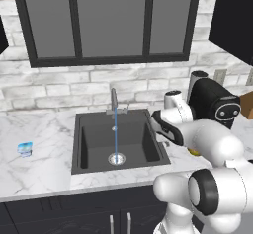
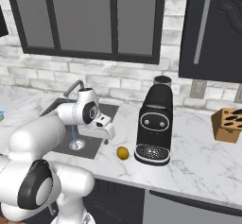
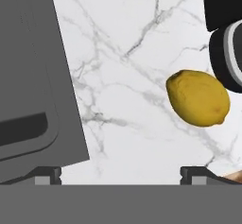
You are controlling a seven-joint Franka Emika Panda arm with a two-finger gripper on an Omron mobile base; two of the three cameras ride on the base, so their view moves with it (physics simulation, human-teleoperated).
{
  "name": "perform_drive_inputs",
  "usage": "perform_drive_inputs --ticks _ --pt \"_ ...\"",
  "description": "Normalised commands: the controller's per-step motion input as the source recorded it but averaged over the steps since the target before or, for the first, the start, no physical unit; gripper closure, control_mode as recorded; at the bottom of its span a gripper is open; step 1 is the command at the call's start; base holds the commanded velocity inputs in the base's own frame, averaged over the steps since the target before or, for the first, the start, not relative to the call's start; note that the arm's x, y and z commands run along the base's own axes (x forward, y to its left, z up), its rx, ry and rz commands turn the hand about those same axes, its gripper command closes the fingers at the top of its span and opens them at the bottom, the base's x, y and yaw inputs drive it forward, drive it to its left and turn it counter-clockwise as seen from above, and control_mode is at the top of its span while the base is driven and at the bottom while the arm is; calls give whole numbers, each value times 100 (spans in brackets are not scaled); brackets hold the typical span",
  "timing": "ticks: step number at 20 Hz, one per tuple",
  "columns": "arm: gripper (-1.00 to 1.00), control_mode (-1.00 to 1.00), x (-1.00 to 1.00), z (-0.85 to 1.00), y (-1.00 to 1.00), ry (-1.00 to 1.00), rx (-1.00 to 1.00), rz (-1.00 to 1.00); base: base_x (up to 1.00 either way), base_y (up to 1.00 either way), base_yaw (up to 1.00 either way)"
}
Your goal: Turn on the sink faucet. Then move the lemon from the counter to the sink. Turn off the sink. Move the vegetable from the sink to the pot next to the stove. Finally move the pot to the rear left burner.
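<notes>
The tool (image 3: 121,173) shows its two dark tips at the bottom of the hand view, one at the lower left and one at the lower right. They are spread wide apart and nothing is between them. Only the very tops of the tips can be seen. In the right base view the tool (image 2: 109,134) hangs low over the table (image 2: 198,157), in the middle left of the frame, and its tips are too small to make out there.

The lemon (image 3: 198,98) sits on the white table at the middle right of the hand view, off to the side of the tool and not touching it. In the right base view the lemon (image 2: 123,153) is just beside the black coffee machine (image 2: 154,124), near the middle of the frame. In the left base view the arm hides almost all of the lemon (image 1: 194,152); only a tiny yellow bit peeks out at the middle right.

The sink (image 1: 94,139) is in the middle of the left base view. A thin blue line of water (image 1: 116,134) runs from the sink faucet (image 1: 113,99) down to the drain ring (image 1: 116,159). In the hand view only a grey corner of the sink (image 3: 33,76) shows, cut off at the left edge.

A small blue cup (image 1: 25,149) stands on the table at the middle left. A knife block (image 2: 229,124) is cut off at the right edge of the right base view.
</notes>
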Motion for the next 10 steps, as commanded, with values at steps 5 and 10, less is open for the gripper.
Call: perform_drive_inputs --ticks 5,10 --pt "-100 -100 3 0 -39 5 0 0 0 0 0" --pt "-100 -100 2 -2 -37 4 0 3 0 0 0"
